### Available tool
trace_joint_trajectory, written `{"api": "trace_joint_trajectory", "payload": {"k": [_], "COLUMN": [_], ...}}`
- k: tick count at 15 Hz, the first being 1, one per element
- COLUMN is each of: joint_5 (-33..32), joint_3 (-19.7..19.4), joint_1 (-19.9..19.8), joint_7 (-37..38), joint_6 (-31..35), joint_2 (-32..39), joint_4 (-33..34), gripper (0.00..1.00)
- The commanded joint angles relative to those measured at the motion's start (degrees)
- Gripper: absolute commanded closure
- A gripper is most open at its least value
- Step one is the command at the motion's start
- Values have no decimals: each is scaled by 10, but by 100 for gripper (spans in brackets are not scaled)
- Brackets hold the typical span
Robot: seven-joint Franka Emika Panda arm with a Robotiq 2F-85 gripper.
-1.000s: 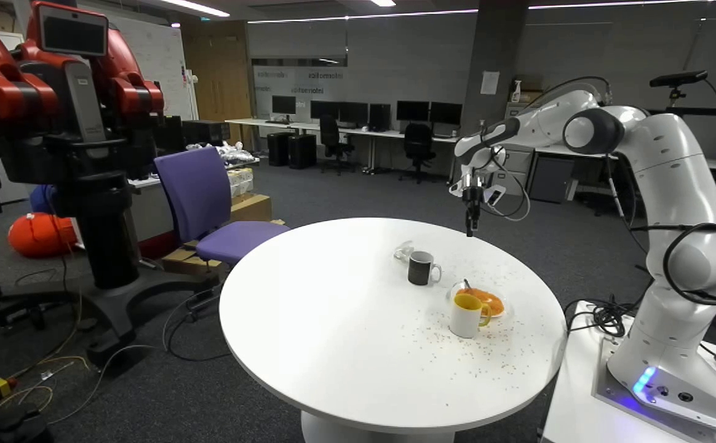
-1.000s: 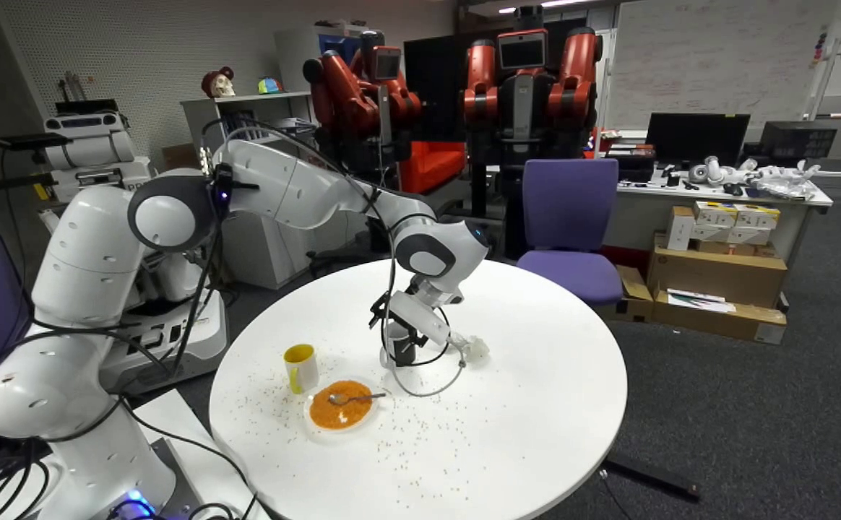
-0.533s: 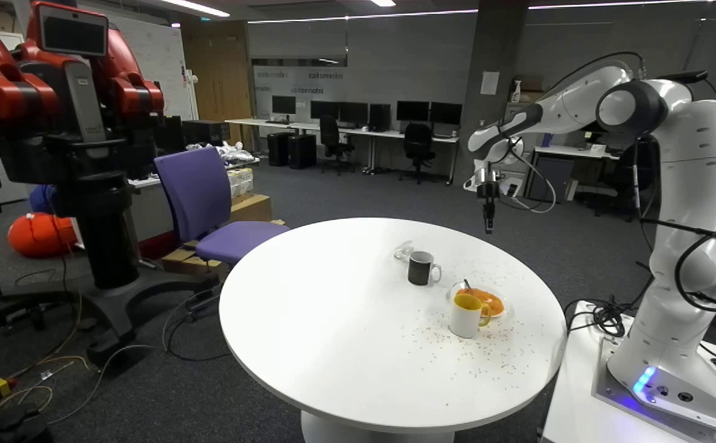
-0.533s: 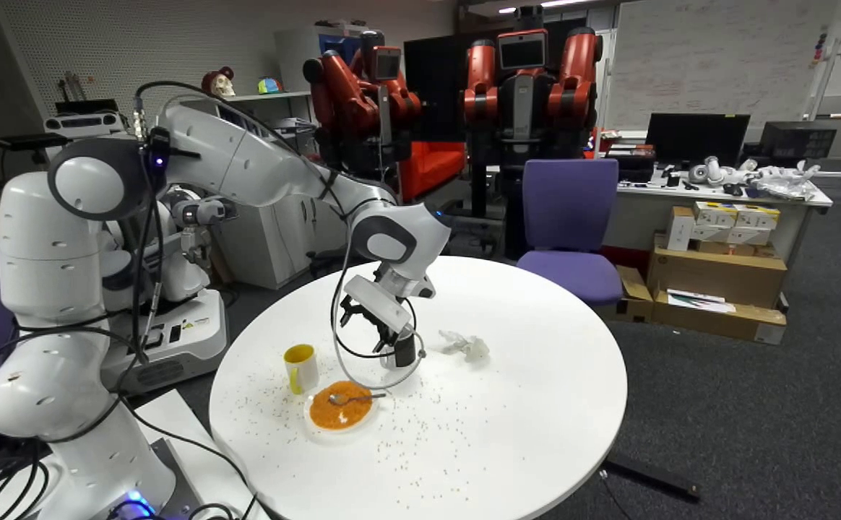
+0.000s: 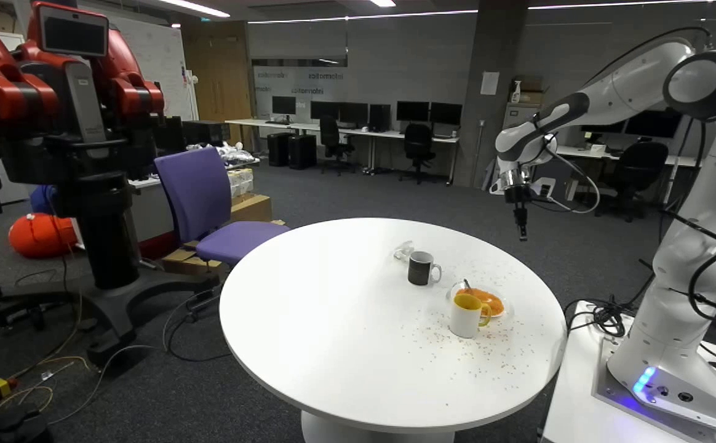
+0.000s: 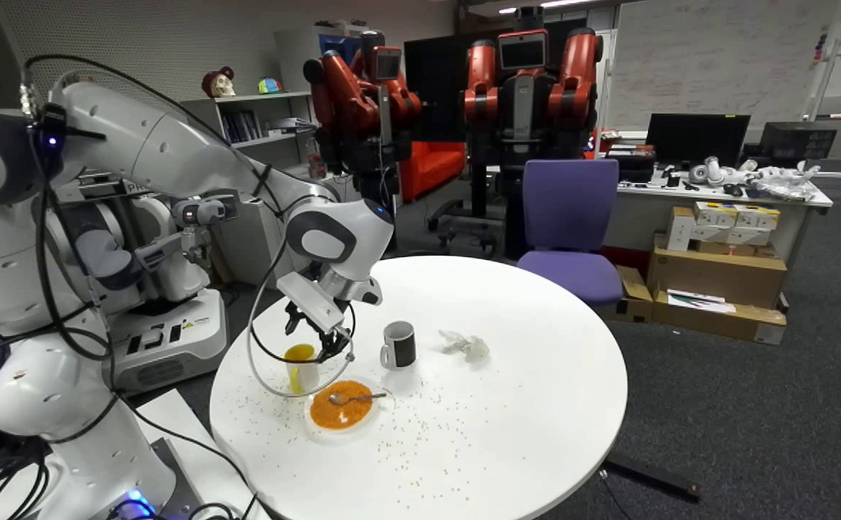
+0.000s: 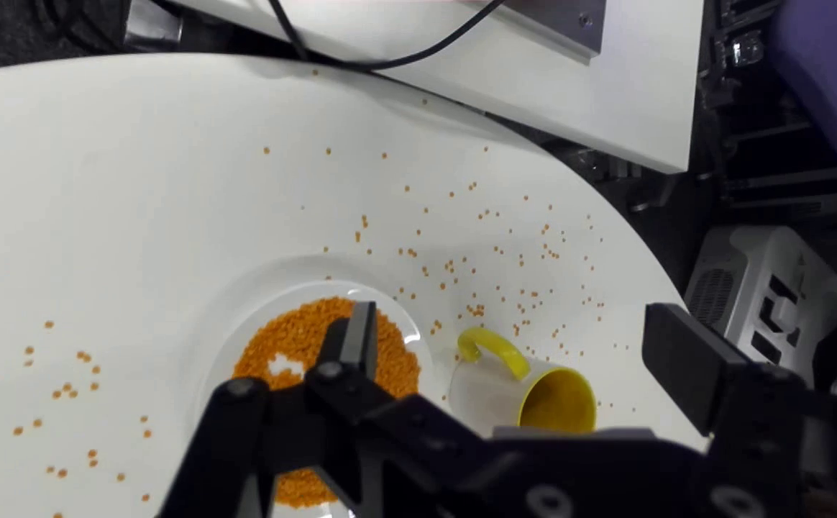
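Note:
My gripper is open and empty, with its fingers wide apart. In both exterior views it hangs above the round white table. In the wrist view a white mug with yellow inside and handle shows between the fingers, below them. The mug stands upright on the table in both exterior views. Beside it is a white plate of orange grains with a metal spoon. The left finger hides part of the plate in the wrist view. A grey-black mug stands farther off.
Crumpled clear plastic lies near the grey-black mug. Loose grains are scattered on the round table. The arm's base stands on a white side table at the table's edge. A purple chair and a white wheeled robot stand nearby.
The arm has drawn back towards its base. The gripper has moved from near the plate to the base side of the plate and the yellow-handled mug. The things on the table have not moved.

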Motion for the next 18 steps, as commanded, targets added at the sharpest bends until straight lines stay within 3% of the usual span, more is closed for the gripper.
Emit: {"api": "trace_joint_trajectory", "payload": {"k": [1,2,3,18], "joint_5": [-23,-29,-13,-14], "joint_3": [-20,-23,-28,-33], "joint_1": [15,16,21,29], "joint_7": [27,31,10,10], "joint_6": [28,31,2,3], "joint_2": [-94,-108,-55,-54], "joint_4": [-91,-104,-55,-60], "gripper": [0,0,0,0]}}
